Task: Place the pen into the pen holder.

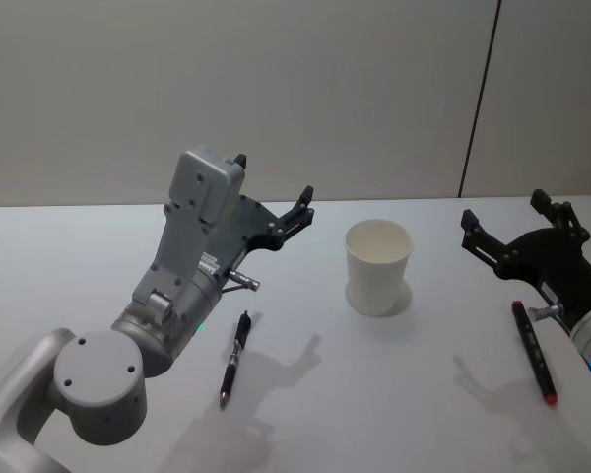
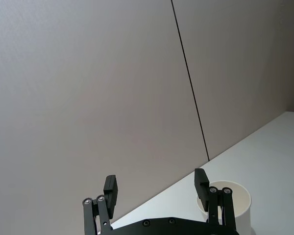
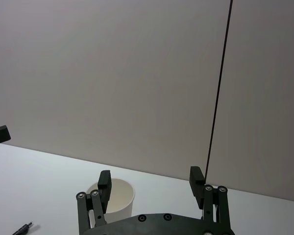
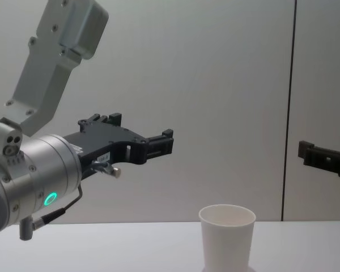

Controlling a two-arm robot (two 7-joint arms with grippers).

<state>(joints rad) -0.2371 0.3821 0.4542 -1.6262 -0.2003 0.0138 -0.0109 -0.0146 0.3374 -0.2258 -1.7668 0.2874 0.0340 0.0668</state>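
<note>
Nearward points black pen point(image 1: 234, 360); cup point(image 1: 378, 266) upright; left end effector point(image 1: 273, 178), right end effector point(image 1: 503, 208) spread.

Bare lab-like test space; plain white table point(image 1: 374, 394); blank grey panelled wall point(image 1: 276, 89) behind.

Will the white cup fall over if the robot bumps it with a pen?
Probably, yes. The paper cup looks empty and thin-walled, so it is likely light. It narrows towards its base, so a knock near the rim might tip or slide it.
</note>
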